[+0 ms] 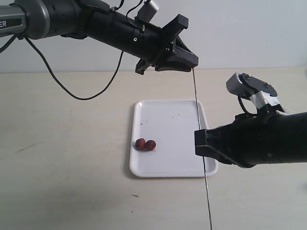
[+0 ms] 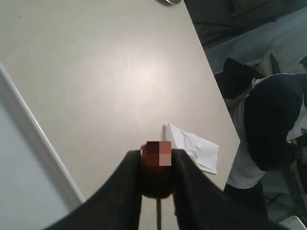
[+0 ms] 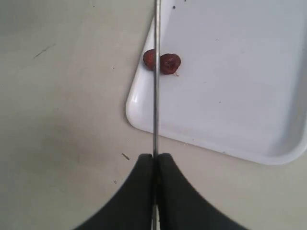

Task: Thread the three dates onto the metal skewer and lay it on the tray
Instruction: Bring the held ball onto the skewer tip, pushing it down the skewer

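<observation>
Here's where we stand: the right hand (image 1: 199, 143) has its fingers pressed tight together on the skewer (image 1: 198, 115), gripping it around the middle of the shaft. The thin rod runs up from that grip, across the right-hand edge of the tray (image 1: 168, 120), while its loose end points off toward the near edge of the worktop (image 1: 62, 158).

Up at the far tip, the left hand (image 1: 191, 62) hangs above the worktop beyond the tray. It's clamped on the third date (image 2: 156, 184), with one dark finger on each side of the reddish fruit. From the left wrist view, the rod comes straight up into the underside of that date. So I'd say the first piercing is under way, though I can't tell how deep the tip has gone, or whether it is through.

Down on the tray, the other two dates (image 1: 145, 144) sit touching each other near the left rim, toward the near corner. Neither one is on the skewer. The right wrist view shows the same pair, with the rod crossing in front of them but well above.

By my reckoning, then, that's one date of three being threaded and none clearly finished. Left to do: seat this one, pick up and thread the other two, then lay the loaded skewer flat on the tray. It's early going, with most of the work ahead.
</observation>
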Controlling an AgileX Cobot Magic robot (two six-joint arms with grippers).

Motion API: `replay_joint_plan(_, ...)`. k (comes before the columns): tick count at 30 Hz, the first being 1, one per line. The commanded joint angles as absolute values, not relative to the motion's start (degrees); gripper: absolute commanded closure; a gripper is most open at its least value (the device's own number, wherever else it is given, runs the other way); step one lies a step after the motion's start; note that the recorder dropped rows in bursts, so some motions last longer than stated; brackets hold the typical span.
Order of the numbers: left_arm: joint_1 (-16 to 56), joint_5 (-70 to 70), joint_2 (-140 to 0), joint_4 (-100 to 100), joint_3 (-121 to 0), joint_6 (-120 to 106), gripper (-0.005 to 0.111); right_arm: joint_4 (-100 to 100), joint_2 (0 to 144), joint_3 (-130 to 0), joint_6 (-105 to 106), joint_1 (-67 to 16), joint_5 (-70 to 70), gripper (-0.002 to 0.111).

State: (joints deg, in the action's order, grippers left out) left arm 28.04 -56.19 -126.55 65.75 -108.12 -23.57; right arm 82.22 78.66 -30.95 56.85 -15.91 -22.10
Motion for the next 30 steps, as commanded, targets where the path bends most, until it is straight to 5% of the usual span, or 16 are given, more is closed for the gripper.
replay_joint_plan(1,28.0,-57.1,-126.0,66.5,-108.1,-24.0,0.085,81.9,78.9,-31.1,57.5,-15.9,-21.0,0.108)
replay_joint_plan(30,30.7,-56.6,-126.0,64.5,-108.1,-28.9,0.085,99.9,78.9,-32.4,70.5,-15.9,-21.2,0.108)
